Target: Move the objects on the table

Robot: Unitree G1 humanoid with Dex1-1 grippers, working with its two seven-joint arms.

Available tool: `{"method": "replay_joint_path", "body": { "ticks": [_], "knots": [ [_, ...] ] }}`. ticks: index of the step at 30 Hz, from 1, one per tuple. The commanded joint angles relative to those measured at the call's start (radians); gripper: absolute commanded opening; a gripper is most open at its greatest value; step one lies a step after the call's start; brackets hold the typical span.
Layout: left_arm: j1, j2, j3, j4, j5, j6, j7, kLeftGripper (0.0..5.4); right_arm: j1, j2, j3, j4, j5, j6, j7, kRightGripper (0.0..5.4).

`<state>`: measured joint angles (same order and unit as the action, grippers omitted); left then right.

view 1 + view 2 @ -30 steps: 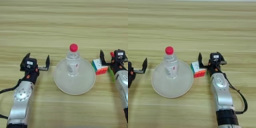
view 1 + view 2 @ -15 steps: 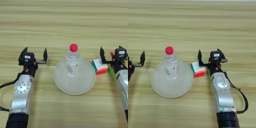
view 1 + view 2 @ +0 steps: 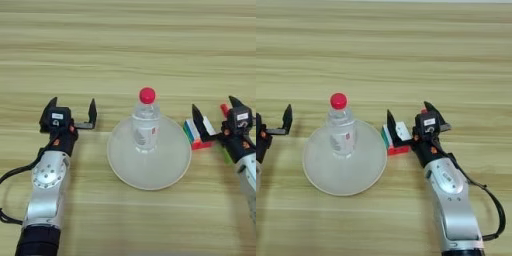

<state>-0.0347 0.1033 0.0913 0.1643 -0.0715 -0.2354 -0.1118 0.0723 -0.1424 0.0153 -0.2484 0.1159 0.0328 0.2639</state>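
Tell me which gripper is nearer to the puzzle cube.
Right. The right gripper has its open fingers above the puzzle cube, just right of the plate. The left gripper sits open on the plate's left side, well away.

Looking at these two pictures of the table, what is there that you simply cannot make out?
- Multicoloured puzzle cube: its middle is hidden behind the right gripper's finger in both views, so contact cannot be judged.
- A red and a green thing behind the right gripper's wrist in the left eye view: mostly covered, unidentifiable.
- Left gripper: cut off by the edge in the right eye view.
- Round white plate: its centre is covered by the clear plastic bottle with a red cap.
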Motion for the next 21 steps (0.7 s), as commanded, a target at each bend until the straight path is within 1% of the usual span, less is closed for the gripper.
{"method": "replay_joint_path", "body": {
  "ticks": [1, 6, 8, 12, 16, 19, 21],
  "knots": [
    [-0.009, -0.002, -0.006, 0.008, 0.011, -0.003, 0.006, 5.37, 0.003, -0.036, 0.020, -0.048, 0.045, 0.028, 0.070, 5.40],
    [-0.008, -0.003, -0.006, 0.005, 0.011, -0.002, 0.005, 5.37, 0.020, -0.068, 0.040, -0.087, 0.101, 0.061, 0.145, 5.40],
    [-0.008, -0.002, -0.006, 0.005, 0.011, -0.002, 0.005, 5.37, 0.031, -0.080, 0.062, -0.107, 0.121, 0.079, 0.179, 5.40],
    [-0.007, -0.003, -0.005, 0.004, 0.011, -0.002, 0.006, 5.37, 0.043, -0.110, 0.093, -0.123, 0.123, 0.108, 0.219, 5.40],
    [-0.008, -0.003, -0.004, 0.004, 0.011, -0.002, 0.007, 5.37, 0.060, -0.147, 0.110, -0.143, 0.128, 0.113, 0.266, 5.40],
    [-0.009, -0.003, -0.004, 0.005, 0.011, -0.003, 0.008, 5.37, 0.069, -0.161, 0.123, -0.157, 0.150, 0.128, 0.299, 5.40],
    [-0.011, -0.004, -0.003, 0.009, 0.012, -0.005, 0.009, 5.37, 0.066, -0.166, 0.139, -0.158, 0.147, 0.130, 0.311, 5.40]
  ]
}}
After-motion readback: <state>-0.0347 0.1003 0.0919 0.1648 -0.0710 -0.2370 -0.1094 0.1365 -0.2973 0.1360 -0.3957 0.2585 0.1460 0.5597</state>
